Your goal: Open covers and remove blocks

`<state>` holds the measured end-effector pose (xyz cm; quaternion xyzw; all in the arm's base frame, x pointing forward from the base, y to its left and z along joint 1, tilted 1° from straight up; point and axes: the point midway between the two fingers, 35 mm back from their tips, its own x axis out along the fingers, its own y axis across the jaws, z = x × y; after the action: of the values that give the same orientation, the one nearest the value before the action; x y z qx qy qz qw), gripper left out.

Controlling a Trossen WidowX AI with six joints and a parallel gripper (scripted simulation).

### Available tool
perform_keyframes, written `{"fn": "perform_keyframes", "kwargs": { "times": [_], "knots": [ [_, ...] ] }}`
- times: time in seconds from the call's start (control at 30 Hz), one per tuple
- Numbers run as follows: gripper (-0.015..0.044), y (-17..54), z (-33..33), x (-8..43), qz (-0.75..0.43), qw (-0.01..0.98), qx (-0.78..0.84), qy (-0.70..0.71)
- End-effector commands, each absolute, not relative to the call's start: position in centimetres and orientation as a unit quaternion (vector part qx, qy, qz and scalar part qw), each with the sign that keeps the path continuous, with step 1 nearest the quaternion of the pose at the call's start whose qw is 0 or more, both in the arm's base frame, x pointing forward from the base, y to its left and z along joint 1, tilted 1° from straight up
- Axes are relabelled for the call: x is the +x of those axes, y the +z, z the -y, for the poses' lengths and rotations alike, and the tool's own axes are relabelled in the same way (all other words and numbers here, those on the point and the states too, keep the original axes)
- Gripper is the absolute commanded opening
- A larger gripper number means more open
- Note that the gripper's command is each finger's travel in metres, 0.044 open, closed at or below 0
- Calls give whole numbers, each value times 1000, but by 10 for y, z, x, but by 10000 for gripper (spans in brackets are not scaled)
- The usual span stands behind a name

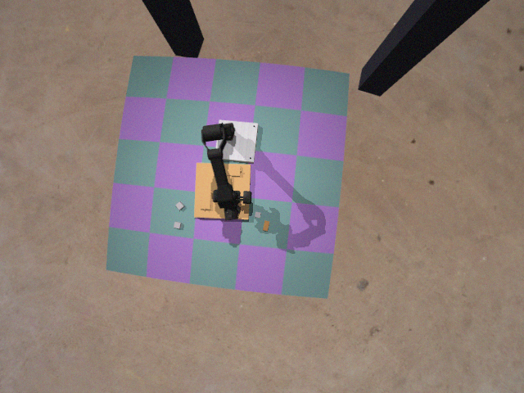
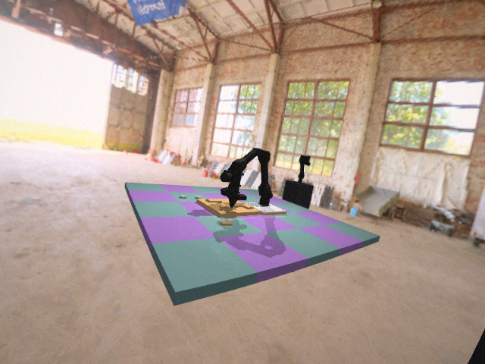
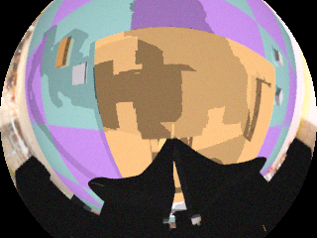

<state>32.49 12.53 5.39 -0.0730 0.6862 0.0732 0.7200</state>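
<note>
The orange-tan puzzle board lies flat under the arm. A long dark groove runs near its right side in the wrist view. The covers share the board's colour; shadow and arm hide how they stand. Two grey blocks rest on the table on one side. Another grey block and an orange block rest off the opposite side. My gripper is shut and empty, fingertips low over the board.
A white base plate adjoins the board and carries the arm's base. The table has a green and purple checker top. The arm crosses above the board and casts shadows over it. Dark posts stand beyond the table.
</note>
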Motion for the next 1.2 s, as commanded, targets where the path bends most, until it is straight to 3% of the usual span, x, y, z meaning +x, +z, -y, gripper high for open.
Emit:
{"fn": "perform_keyframes", "kwargs": {
  "times": [0.0, 1.17],
  "knots": [
    [0, 53, -127, 330, -686, 720, -73, 75],
    [0, 70, -131, 352, -686, 720, -73, 75]
  ]
}}
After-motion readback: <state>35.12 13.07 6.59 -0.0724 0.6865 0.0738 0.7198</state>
